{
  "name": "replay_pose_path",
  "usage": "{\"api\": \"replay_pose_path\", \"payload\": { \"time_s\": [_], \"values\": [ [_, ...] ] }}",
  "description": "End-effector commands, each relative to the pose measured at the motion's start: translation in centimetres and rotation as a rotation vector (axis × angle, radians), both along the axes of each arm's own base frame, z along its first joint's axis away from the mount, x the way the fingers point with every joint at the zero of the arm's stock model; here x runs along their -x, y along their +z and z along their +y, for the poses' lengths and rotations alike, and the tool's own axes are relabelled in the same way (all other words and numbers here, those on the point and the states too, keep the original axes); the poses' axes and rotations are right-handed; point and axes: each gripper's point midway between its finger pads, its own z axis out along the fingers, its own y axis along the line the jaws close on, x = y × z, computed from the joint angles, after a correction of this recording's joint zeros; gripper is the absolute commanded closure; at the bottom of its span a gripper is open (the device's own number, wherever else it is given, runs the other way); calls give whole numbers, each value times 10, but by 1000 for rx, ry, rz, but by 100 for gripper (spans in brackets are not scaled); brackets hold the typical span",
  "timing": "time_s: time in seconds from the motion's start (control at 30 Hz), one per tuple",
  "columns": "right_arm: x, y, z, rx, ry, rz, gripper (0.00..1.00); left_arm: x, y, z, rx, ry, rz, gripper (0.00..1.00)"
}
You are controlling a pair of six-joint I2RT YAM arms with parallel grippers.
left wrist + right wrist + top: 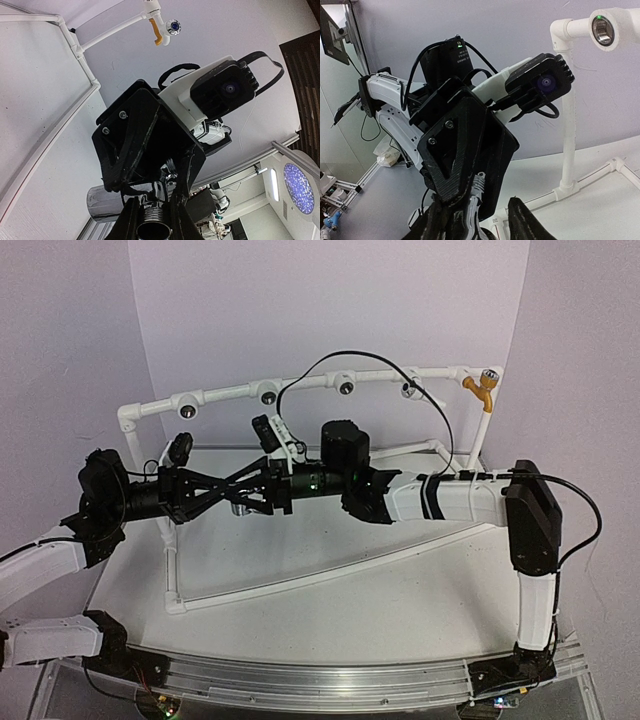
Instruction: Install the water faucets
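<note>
The silver-grey faucet [238, 507] hangs in mid-air over the table's left middle. My left gripper [245, 488] is shut on its threaded end [152, 215], and its chrome body [102, 202] sticks out to the side. My right gripper [247, 498] faces the left one, open, with its fingers [520, 222] spread around the faucet [479, 187] and the left fingertips. The orange-yellow faucet [480, 390] sits on the frame's far right corner and also shows in the left wrist view [157, 31]. I cannot make out a white faucet.
The white pipe frame [300, 385] runs along the back, with open tee fittings [267, 396] along its top rail. One open fitting [602, 29] shows in the right wrist view. A lower pipe rail [300, 580] crosses the table. A black cable [330, 358] arches over the right arm.
</note>
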Motion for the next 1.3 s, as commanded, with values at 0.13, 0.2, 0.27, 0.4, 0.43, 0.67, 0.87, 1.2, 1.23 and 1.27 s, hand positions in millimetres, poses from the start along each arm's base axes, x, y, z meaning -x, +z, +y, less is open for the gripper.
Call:
{"api": "replay_pose_path", "payload": {
  "time_s": [0.13, 0.2, 0.27, 0.4, 0.43, 0.67, 0.87, 1.2, 1.23, 1.27],
  "values": [
    [6, 17, 0, -58, 25, -13, 52, 8, 29, 3, 57, 0, -119, 100],
    [7, 16, -1, -57, 27, -12, 53, 8, 29, 3, 58, 3, -120, 100],
    [7, 16, -1, -56, 27, -11, 58, 8, 29, 3, 58, 3, -120, 100],
    [6, 13, 1, -47, 22, -10, 75, 6, 29, 3, 58, 8, -116, 100],
    [6, 12, 2, -41, 17, -11, 86, 6, 29, 3, 58, 8, -115, 100],
    [0, 12, -2, -24, -69, -16, 100, 4, 28, 3, 59, 18, -109, 100],
    [-15, 20, -14, -7, -205, 3, 100, -9, 20, 8, 9, 96, -98, 55],
    [-74, 0, -99, 422, -721, -420, 100, -69, -60, 131, -642, 871, 25, 14],
    [-83, 2, -111, 469, -783, -472, 100, -70, -67, 141, -690, 914, 33, 13],
    [-90, 5, -124, 525, -840, -539, 100, -71, -71, 147, -719, 940, 42, 12]
  ]
}}
